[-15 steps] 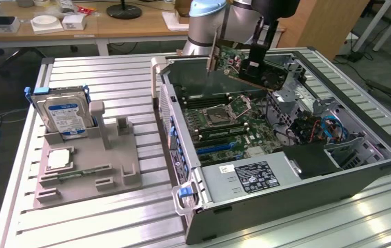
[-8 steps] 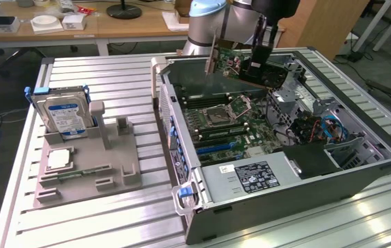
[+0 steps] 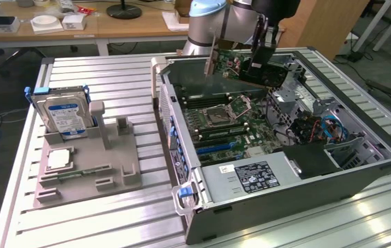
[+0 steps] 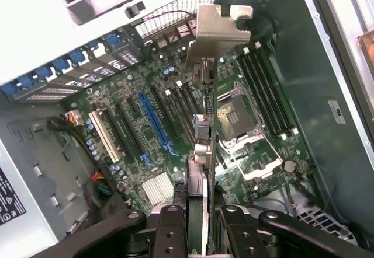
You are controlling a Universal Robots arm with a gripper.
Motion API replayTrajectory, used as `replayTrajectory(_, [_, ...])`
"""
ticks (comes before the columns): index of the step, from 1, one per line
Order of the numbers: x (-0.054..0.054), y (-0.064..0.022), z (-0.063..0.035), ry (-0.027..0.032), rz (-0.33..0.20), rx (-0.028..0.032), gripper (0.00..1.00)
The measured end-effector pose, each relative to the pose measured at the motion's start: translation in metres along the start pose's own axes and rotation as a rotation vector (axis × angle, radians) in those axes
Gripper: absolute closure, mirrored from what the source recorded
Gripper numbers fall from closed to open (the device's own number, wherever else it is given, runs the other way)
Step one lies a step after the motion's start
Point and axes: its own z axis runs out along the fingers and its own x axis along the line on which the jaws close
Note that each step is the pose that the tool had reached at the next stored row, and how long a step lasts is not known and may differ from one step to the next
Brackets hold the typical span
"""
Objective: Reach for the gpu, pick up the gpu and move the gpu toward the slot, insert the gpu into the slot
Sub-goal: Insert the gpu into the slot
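**Silver arm, black claw**

The arm [image 3: 213, 31] is smooth silver-grey tubing, round in section, with a pale blue cap [image 3: 207, 6] on a joint behind the case. The claw [image 4: 201, 218] is matte black. Flat link bars [image 4: 105, 234] stand on either side of it, joined by round pivot pins [image 4: 135, 216] with dark heads. A blocky black housing [image 3: 282, 9] sits just above the claw.

Exterior view: high, oblique, covers counter [image 3: 113, 67], open case [image 3: 299, 199]. Wrist view: close, past jaws, down onto shared motherboard [image 4: 146, 147].
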Motion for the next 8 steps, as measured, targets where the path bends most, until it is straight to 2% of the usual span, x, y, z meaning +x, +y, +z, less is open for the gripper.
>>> replayTrajectory(8, [0.0015,0.0000,0.0000,-0.0009,-0.056,-0.0013,0.73])
